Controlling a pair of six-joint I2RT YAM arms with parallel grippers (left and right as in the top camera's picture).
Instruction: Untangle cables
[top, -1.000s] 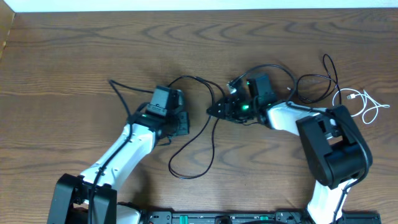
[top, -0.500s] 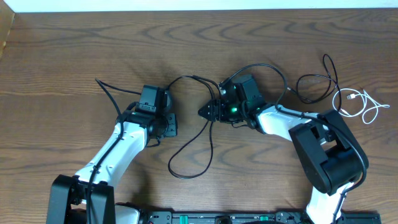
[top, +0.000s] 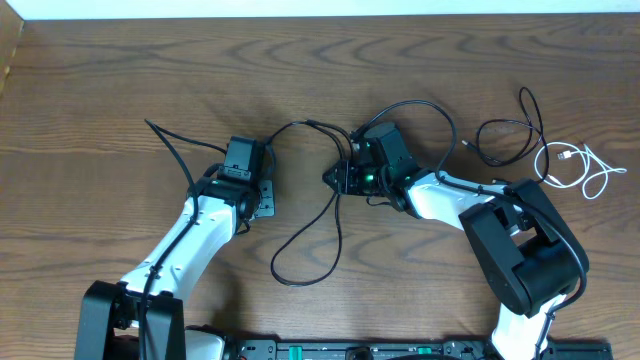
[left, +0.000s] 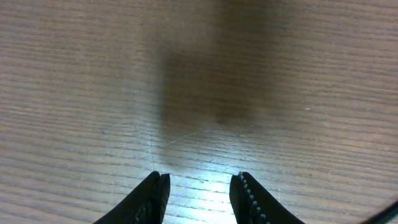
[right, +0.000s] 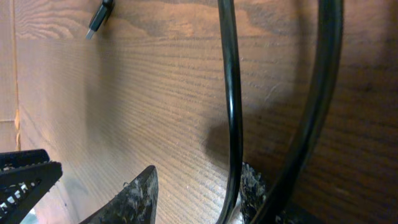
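Note:
A thin black cable (top: 338, 215) runs from beside my left wrist over to my right gripper (top: 333, 178), then drops into a loop near the table's front. In the right wrist view this cable (right: 230, 93) passes between the parted jaws of my right gripper (right: 199, 186), lying against the right finger (right: 252, 186). A thicker black cord (right: 320, 93) runs just outside that finger. My left gripper (top: 263, 198) stands open over bare wood; in its own view the left gripper (left: 198, 186) has nothing between its fingers. More black cable (top: 505, 130) and a white cable (top: 585, 170) lie at the right.
Another black cord (top: 425, 106) arcs over behind my right wrist. A black cord bends out to the left of my left arm. A small plug (right: 99, 17) lies ahead of the right gripper. The table's far edge (top: 320, 14) meets a white wall.
My left arm has moved left and its jaws have opened. My right gripper has shifted slightly left, and its jaws have narrowed around the thin black cable.

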